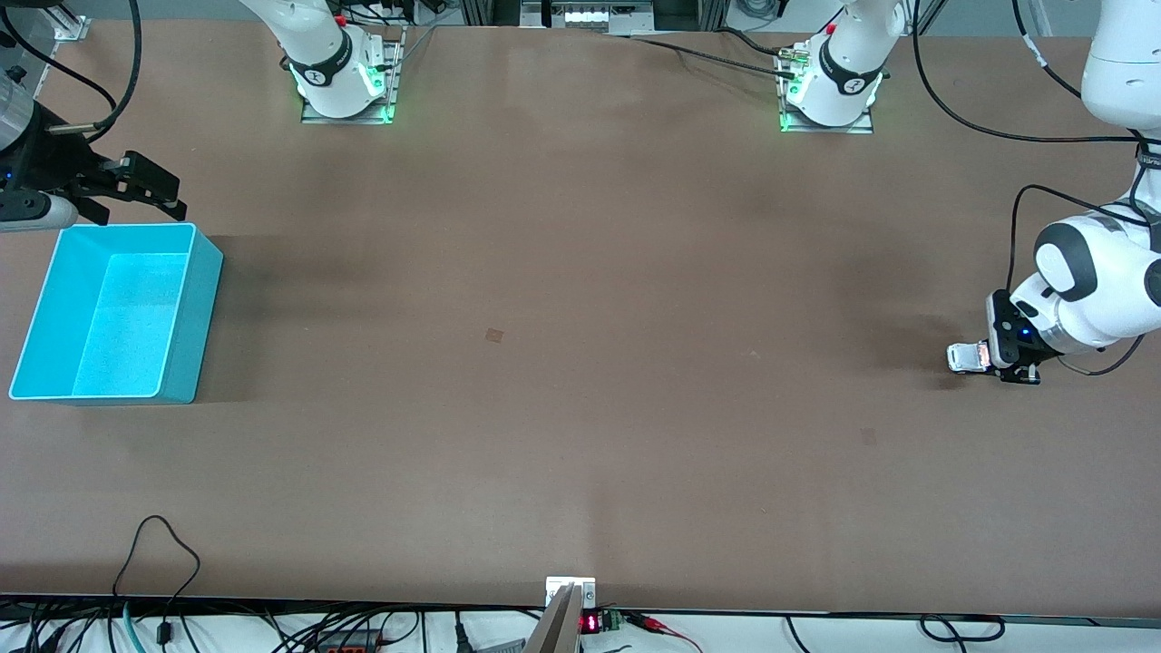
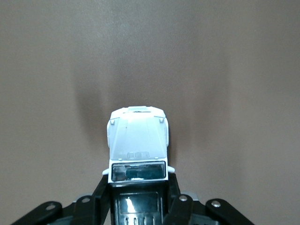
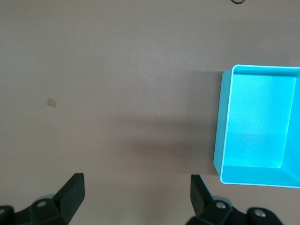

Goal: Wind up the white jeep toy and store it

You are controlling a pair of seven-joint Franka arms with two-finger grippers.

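the left gripper (image 1: 990,356) is down at the table (image 1: 580,363) at the left arm's end, and its two black fingers (image 2: 104,187) are clamped on the white jeep toy (image 1: 967,355). in the left wrist view the jeep (image 2: 138,140) sits right between the fingers, gripped at its sides around the cabin and the black ribbed rear roof, while its white bonnet and front bumper stick out ahead of the fingertips over the bare brown tabletop. in the front view the toy's nose points away from the gripper toward the middle of the table, and a dark shadow lies just under it; whether the wheels touch the surface cannot be told.

the right gripper (image 1: 150,188) hangs in the air at the right arm's end of the table, over the tabletop just beside the rim of the cyan bin (image 1: 109,313), on the side toward the robot bases. its fingers (image 3: 72,190) are spread wide with nothing between them. in the right wrist view the bin (image 3: 225,122) shows off to one side of the gripper rather than under it, open-topped, with only its cyan floor visible inside. the jeep and the bin are well apart, at different ends of the table.
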